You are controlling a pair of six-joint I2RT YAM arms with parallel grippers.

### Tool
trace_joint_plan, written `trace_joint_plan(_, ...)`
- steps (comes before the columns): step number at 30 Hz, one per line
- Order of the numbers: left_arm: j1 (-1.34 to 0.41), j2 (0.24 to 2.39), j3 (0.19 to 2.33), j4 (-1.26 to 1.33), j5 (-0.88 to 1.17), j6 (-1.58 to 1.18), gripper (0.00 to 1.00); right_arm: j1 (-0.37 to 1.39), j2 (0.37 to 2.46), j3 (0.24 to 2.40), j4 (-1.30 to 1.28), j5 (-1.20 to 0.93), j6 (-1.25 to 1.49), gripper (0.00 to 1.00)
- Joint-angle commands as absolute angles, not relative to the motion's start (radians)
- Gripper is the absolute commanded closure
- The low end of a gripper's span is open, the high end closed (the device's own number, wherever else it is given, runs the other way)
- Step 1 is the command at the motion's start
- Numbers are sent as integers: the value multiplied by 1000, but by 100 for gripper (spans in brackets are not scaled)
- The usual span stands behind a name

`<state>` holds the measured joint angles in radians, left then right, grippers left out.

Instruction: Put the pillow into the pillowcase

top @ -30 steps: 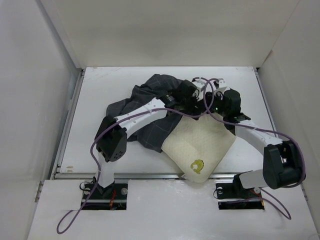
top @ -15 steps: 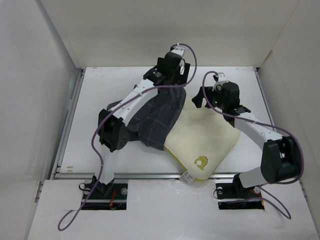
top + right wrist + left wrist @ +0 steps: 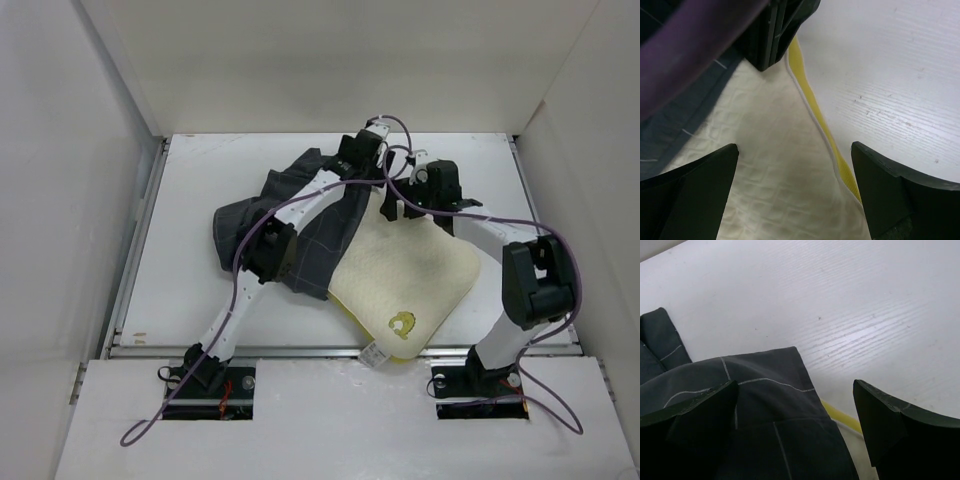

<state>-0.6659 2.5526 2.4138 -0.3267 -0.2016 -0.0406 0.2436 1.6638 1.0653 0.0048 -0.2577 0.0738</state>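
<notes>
text: none legible | pillow (image 3: 410, 265): carried a yellow-green curled mark (image 3: 400, 325) near its front corner, possibly a logo, too small to read | white tag (image 3: 373, 352) at that corner: no lettering made out | wrist views: showed no writing

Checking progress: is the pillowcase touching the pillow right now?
Touching. The top view shows the pillowcase lying over one edge of the pillow; the right wrist view shows the same overlap.

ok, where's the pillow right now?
Top view: the pillow lies right of centre on the table, left edge covered by the pillowcase, near corner at the front edge.
</notes>
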Motion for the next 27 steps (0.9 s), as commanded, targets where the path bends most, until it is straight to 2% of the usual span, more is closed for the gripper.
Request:
trace_joint_plan(1,-666,2565,2473,-247,-256,-6,0,252,1698,1124,6,-296,34,0)
trace_joint_plan(3,-666,2595,2464,-247,-265,-6,0,252,1750,1147,-12,-311,34,0)
trace_joint_plan(4,-666,2606,2464,-247,-265,-6,6,252,1770,1181,-26,-358,34,5)
trace_joint_plan(5,-666,2606,2464,-247,-252,-6,22,252,1811,1199,-58,-382,22,11)
trace_joint_plan(6,-666,2620,2464,-247,-233,-6,34,252,1831,1218,-77,-391,9,21)
trace_joint_plan(7,-666,2629,2464,-238,-224,-6,45,261,1853,1242,-103,-379,9,35)
trace_joint_plan(8,-666,2629,2464,-238,-213,-6,54,261,1876,1290,-156,-368,9,76)
trace_joint_plan(9,-666,2629,2464,-238,-186,-6,71,270,1908,1308,-175,-368,0,96)
trace_joint_plan(11,-666,2629,2474,-227,-176,-6,88,296,1908,1308,-160,-362,-20,100)
trace_joint_plan(13,-666,2602,2485,-227,-176,-6,97,331,1821,1267,-94,-319,-61,100)
trace_joint_plan(18,-666,2507,2476,-213,-187,26,95,439,1635,1200,-6,-75,-152,100)
trace_joint_plan(20,-666,2436,2415,-213,-177,49,100,439,1585,1190,3,-75,-143,100)
trace_joint_plan(24,-666,2300,2288,-213,-153,92,100,430,1513,1172,41,-29,-143,100)
trace_joint_plan(27,-666,2221,2269,-253,-123,124,100,430,1454,1118,121,-8,-143,100)
